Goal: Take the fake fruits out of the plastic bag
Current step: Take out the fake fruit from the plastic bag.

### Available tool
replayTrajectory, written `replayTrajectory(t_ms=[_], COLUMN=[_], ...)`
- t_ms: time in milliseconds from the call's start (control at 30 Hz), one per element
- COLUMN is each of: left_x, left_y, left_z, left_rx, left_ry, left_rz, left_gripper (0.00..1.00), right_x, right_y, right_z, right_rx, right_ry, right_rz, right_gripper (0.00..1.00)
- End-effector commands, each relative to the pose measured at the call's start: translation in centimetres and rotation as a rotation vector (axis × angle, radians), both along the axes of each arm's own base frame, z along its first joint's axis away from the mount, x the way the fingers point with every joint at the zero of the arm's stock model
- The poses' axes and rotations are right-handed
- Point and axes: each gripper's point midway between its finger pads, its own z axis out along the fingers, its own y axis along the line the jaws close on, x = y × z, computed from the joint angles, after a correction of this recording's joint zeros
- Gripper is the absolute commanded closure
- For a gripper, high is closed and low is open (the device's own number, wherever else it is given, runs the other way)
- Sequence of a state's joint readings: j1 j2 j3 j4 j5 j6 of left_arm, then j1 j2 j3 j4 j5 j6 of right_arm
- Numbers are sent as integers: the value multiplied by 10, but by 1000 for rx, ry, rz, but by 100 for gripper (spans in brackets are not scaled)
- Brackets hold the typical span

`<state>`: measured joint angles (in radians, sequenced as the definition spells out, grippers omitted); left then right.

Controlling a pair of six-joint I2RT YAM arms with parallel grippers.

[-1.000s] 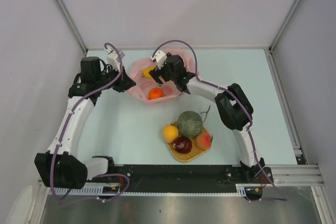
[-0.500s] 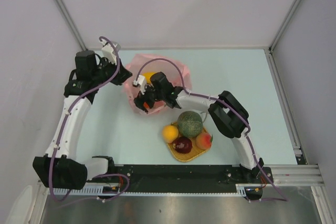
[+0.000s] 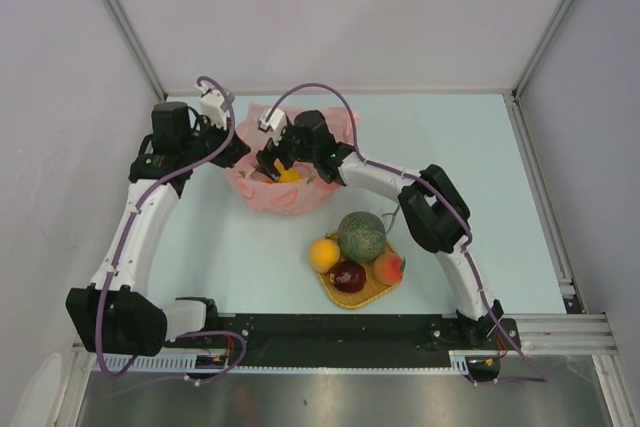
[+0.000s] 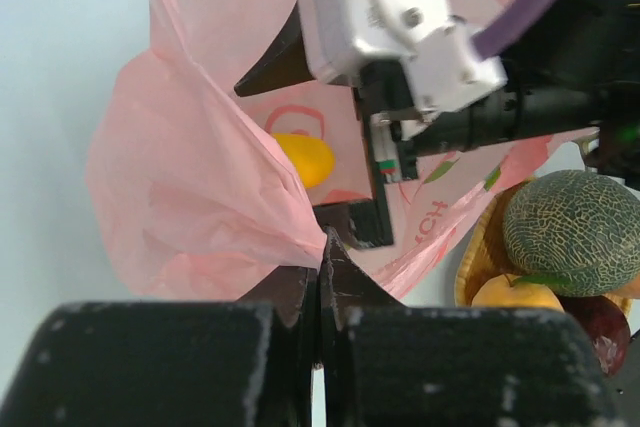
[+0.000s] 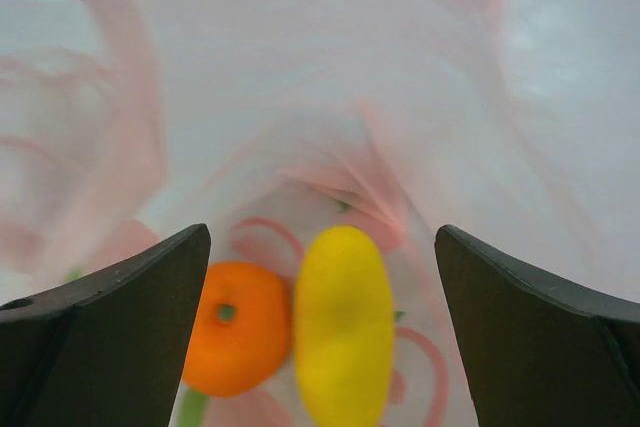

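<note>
The crumpled, translucent pink plastic bag (image 3: 285, 197) sits left of centre in the top view. Inside it, a long yellow fruit (image 5: 343, 327) and an orange (image 5: 237, 327) lie side by side. Lower right of the bag, outside it, cluster a netted green melon (image 3: 361, 236), a yellow-orange fruit (image 3: 324, 253), a dark red apple (image 3: 348, 276) and a peach (image 3: 388, 267).

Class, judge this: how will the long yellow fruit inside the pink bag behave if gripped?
The yellow fruit looks smooth and rounded, so it may slip or roll. It lies on thin plastic bag film beside the orange fruit, so a nudge would probably slide it.
</note>
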<state>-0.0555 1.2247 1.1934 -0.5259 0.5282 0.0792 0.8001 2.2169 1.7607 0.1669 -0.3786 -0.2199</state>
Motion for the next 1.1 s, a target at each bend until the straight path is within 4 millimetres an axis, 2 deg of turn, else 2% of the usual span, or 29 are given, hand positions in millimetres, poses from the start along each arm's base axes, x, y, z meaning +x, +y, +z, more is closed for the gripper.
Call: replayTrajectory(t_ms=[0, 33, 100, 200, 300, 533, 633, 667, 733, 800, 900, 933, 967, 1033, 1067], left_x=[3, 3, 3, 2, 1, 0, 0, 0, -1, -2, -6, -7, -10, -13, -16], left_y=[2, 2, 2, 1, 1, -2, -3, -3, -3, -3, 1, 3, 6, 11, 13], left_z=[8, 7, 5, 2, -1, -3, -3, -3, -3, -6, -14, -18, -29, -38, -44], left_rx=[-3, -3, -7, -18, -26, -45, -48, -50, -49, -48, -20, -4, 10, 28, 36], left_ry=[-41, -40, -40, -30, -20, -2, -3, -3, -6, -1, 1, -1, 20, 41, 49], left_rz=[6, 9, 13, 15, 18, 11, 11, 10, 13, 11, 12, 20, 34, 56, 64], left_gripper=[100, 100, 100, 100, 100, 100, 100, 100, 100, 100, 100, 100, 100, 100, 100], right_x=[13, 12, 17, 21, 19, 5, -5, -5, -6, -9, -3, 1, 4, 5, -1], right_y=[-4, -7, -15, -16, -9, 2, 1, 0, -4, -6, -7, -8, -9, -13, -16], right_z=[-37, -52, -70, -84, -79, -85, -91, -92, -93, -93, -73, -56, -44, -23, -6], right_rx=[-79, -105, -128, -122, -103, -130, -162, -166, -178, -190, -174, -155, -144, -124, -117], right_ry=[-81, -63, -49, -47, -72, -73, -51, -45, -33, -23, -26, -44, -57, -82, -85], right_rz=[56, 63, 25, 3, 45, 163, 206, 205, 202, 213, 200, 185, 172, 165, 172], right_gripper=[0, 0, 0, 0, 0, 2, 20, 31, 45, 52, 66, 70, 72, 75, 76])
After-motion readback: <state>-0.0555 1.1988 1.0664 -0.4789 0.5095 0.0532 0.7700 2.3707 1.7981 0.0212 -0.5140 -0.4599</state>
